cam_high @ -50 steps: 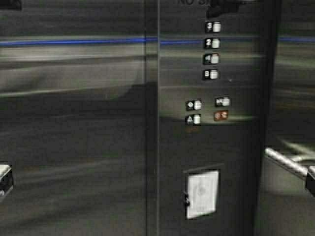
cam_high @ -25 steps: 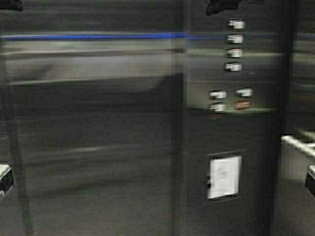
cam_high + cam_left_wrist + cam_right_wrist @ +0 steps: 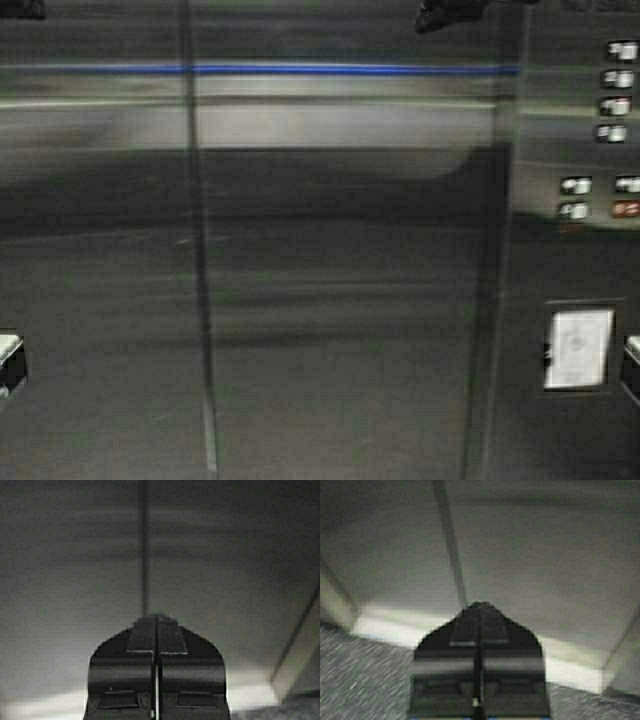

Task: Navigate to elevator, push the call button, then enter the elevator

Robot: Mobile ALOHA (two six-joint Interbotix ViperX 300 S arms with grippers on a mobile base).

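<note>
I am inside the elevator. Its brushed-steel wall fills the high view, with a vertical seam left of centre. The cabin's button panel with rows of small floor buttons sits at the right edge. The call button is out of view. In the left wrist view my left gripper is shut with nothing in it and points at a steel panel seam. In the right wrist view my right gripper is also shut and empty, low near the base of the wall.
A white card in a frame hangs under the buttons. A blue line runs across the steel near the top. Speckled floor meets the wall's bright base strip. A wall corner shows beside the left gripper.
The robot has turned left: the button panel slid from the middle to the right edge of the high view, and the handrail on the right has left the view. Both grippers stay shut.
</note>
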